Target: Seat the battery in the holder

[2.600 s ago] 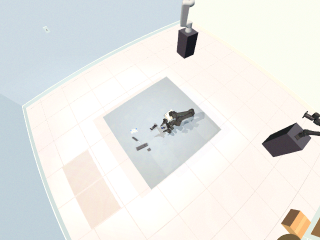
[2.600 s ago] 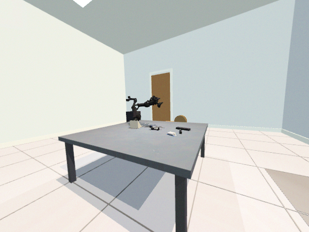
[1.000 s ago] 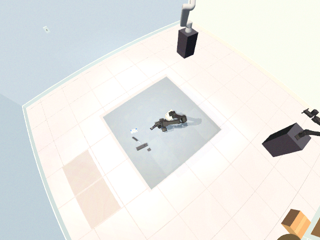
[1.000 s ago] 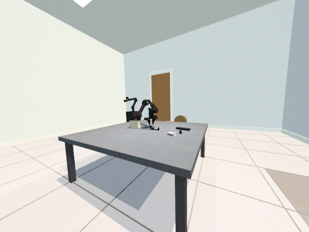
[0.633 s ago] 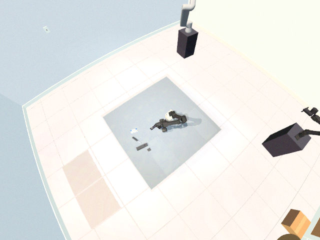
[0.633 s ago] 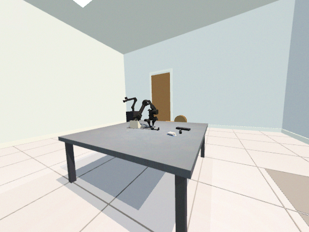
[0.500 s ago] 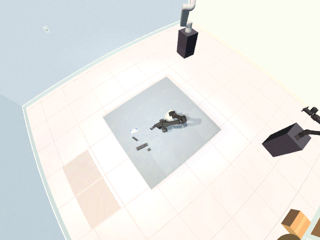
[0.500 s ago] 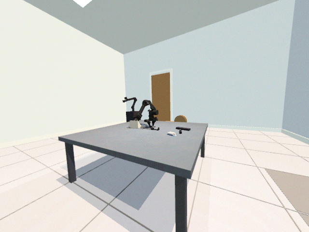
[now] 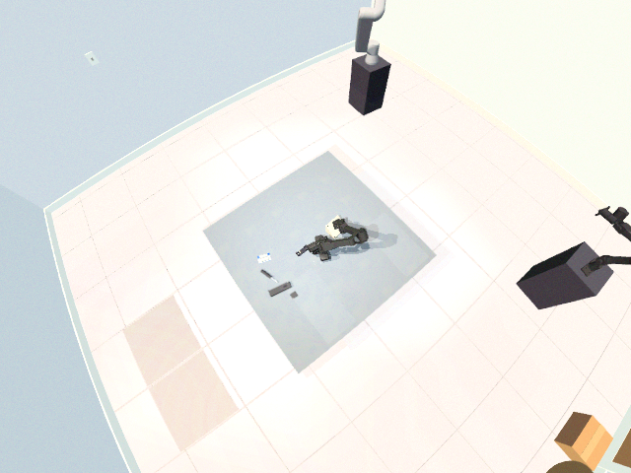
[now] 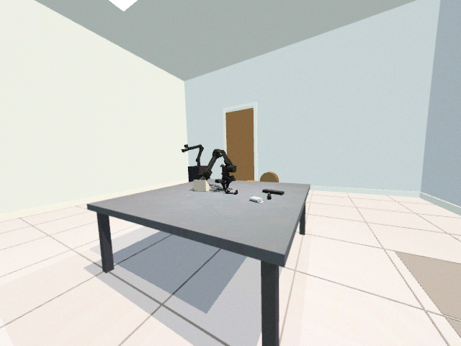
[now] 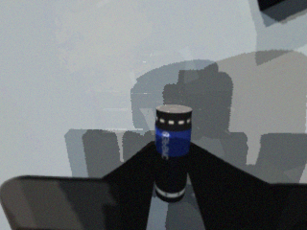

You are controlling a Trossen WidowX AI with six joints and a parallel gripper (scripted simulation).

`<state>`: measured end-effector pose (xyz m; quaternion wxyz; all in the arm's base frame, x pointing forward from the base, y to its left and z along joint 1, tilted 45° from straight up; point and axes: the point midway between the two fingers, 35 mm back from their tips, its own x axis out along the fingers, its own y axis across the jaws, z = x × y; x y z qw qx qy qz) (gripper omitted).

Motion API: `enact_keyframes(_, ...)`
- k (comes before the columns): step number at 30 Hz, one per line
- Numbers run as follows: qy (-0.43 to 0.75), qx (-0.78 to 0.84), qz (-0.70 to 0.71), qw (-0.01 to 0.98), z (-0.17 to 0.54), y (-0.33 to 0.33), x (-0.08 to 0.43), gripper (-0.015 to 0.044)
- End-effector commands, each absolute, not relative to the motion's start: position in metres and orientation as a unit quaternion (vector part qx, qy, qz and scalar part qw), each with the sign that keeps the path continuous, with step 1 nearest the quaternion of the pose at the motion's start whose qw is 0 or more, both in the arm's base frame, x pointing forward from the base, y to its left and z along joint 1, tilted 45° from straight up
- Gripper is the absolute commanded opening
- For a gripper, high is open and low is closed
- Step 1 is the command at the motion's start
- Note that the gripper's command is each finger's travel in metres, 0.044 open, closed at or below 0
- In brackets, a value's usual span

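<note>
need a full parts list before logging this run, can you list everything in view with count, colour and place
battery: one, black with a blue band, lying on the table between the tool's fingers
holder: one, black, only a corner shows at the top right of the wrist view
white and blue item: one, on the table beyond the arm's tip
dark flat bar: one, on the table near a small dark block
thin dark stick: one, beside the bar
table: one, grey, dark legs
door: one, brown, far wall
arm: one, black, on a white base
tool: one, black, shut on the battery
</note>
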<state>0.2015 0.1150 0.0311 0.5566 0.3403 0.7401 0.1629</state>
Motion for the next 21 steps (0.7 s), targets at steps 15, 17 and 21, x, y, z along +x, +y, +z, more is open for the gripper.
enact_keyframes(15,0.74,0.341,0.161,0.556,0.066,0.081,0.209,0.0074)
enact_keyframes(17,0.74,0.34,0.162,0.557,0.066,0.08,0.21,0.0074)
enact_keyframes(21,0.735,0.323,0.184,0.568,0.064,0.073,0.228,0.0074)
